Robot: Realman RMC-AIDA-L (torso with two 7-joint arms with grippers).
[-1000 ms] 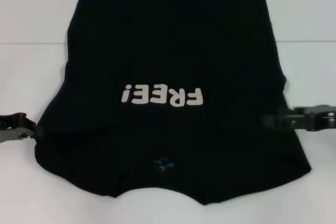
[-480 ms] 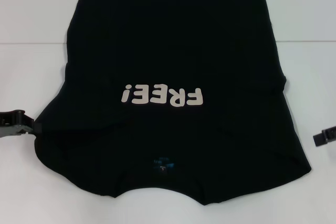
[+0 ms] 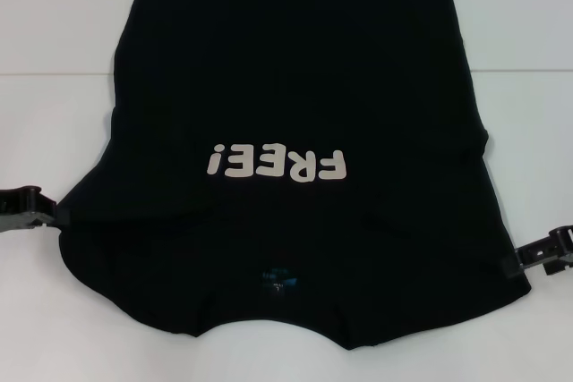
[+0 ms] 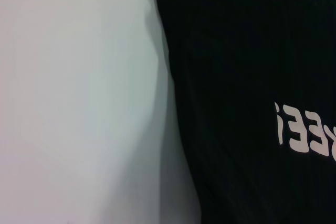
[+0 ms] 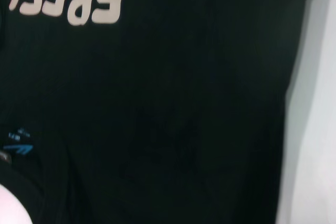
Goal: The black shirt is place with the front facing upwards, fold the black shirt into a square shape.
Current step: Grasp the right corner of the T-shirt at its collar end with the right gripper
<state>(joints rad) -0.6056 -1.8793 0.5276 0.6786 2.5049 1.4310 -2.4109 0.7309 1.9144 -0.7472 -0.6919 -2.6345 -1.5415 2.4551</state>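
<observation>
The black shirt (image 3: 295, 87) lies flat on the white table (image 3: 54, 123), front up, with its collar toward me and both sleeves tucked in. Cream "FREE!" letters (image 3: 276, 164) read upside down from my head, and a small blue neck label (image 3: 276, 279) sits near the collar. My left gripper (image 3: 45, 212) holds the shirt's left edge beside the shoulder. At the near right corner of the cloth is my right gripper (image 3: 524, 261). The left wrist view shows the shirt (image 4: 252, 51) and its edge. The right wrist view looks onto the shirt (image 5: 173, 103), the letters (image 5: 71, 1) and the label (image 5: 16, 142).
Bare white tabletop flanks the shirt on both sides, with a faint seam line (image 3: 519, 70) across the table farther back. The hem end of the shirt reaches the far edge of the head view.
My right gripper pulled away from the shirt's right side toward the frame edge, then came back lower, at the near right corner. The left gripper has barely shifted.
</observation>
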